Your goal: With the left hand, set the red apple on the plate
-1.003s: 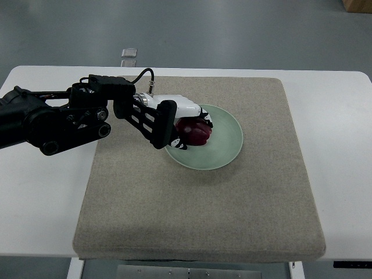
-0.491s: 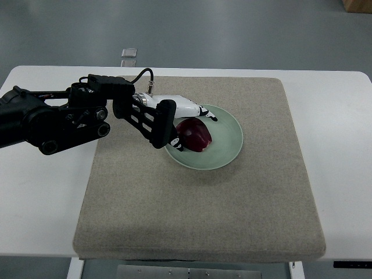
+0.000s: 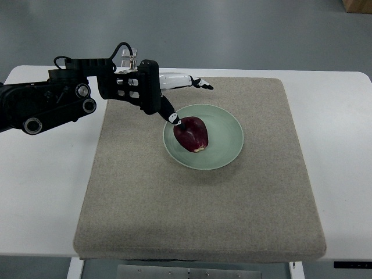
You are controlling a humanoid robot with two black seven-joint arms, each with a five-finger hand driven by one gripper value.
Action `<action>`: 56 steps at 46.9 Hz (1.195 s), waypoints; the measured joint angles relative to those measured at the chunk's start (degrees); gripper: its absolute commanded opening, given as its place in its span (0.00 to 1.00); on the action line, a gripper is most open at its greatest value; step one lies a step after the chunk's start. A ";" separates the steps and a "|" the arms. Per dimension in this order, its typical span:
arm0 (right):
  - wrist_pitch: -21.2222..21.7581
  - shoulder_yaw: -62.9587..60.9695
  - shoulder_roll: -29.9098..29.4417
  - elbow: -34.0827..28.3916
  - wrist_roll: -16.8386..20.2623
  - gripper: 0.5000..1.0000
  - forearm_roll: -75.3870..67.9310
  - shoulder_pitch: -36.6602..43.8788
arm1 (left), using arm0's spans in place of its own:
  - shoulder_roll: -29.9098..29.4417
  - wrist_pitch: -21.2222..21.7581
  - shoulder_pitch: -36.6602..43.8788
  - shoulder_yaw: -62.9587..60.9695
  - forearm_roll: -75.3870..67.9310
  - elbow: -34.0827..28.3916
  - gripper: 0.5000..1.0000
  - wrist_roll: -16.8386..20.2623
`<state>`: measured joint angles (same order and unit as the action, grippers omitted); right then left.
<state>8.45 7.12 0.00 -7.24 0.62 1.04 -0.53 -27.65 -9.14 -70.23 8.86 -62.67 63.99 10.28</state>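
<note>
A dark red apple [image 3: 193, 133] lies on the pale green plate [image 3: 224, 145], left of the plate's middle. My left hand [image 3: 186, 99] hangs above and to the upper left of the plate, fingers spread and holding nothing. Its thumb tip [image 3: 174, 119] points down close to the apple's upper left side; the other fingers [image 3: 200, 84] stretch out to the right over the mat. The black left arm [image 3: 52, 104] comes in from the left edge. The right arm does not show.
The plate sits on a beige mat [image 3: 203, 197] that covers most of the white table [image 3: 35, 203]. A small clear object [image 3: 129, 55] stands at the table's far edge behind the arm.
The left hand has let go of the apple and risen up and back to the left, its fingers opening. The apple has stayed on the plate.
</note>
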 measured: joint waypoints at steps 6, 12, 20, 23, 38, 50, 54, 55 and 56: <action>0.00 0.00 0.00 0.01 0.01 0.93 0.00 0.00 | -0.25 0.27 0.98 5.64 5.60 -4.20 1.00 -0.01; 0.00 0.00 0.00 0.00 0.01 0.93 0.00 0.00 | -0.03 0.28 1.67 6.85 10.34 -6.70 1.00 -0.01; 0.00 0.00 0.00 0.01 0.02 0.93 0.00 0.00 | -0.19 0.05 4.04 7.50 22.54 -10.24 1.00 -0.06; 0.00 0.00 0.00 0.01 0.02 0.93 0.00 0.01 | -0.38 -0.07 4.81 8.26 29.75 -11.33 1.00 -0.07; 0.00 0.00 0.00 -0.01 0.02 0.93 0.00 0.01 | -4.37 -2.63 6.76 9.49 55.03 -13.32 1.00 -0.66; 0.00 0.00 0.00 0.01 -0.01 0.93 0.00 -0.01 | -5.89 -8.68 11.87 14.36 71.03 -14.29 1.00 -5.41; 0.00 0.00 0.00 0.03 0.01 0.93 0.00 -0.01 | -5.84 -10.46 14.21 17.14 72.01 -15.29 1.00 -6.95; 0.00 0.00 0.00 0.02 0.01 0.93 0.00 -0.01 | -5.80 -10.79 14.69 17.93 72.05 -15.59 1.00 -7.24; 0.00 0.00 0.00 0.00 0.02 0.93 0.00 0.00 | -5.73 -11.18 15.17 18.81 72.13 -16.01 1.00 -7.61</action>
<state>8.45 7.12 0.00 -7.24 0.63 1.04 -0.53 -33.38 -20.33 -55.06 27.67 9.46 47.98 2.68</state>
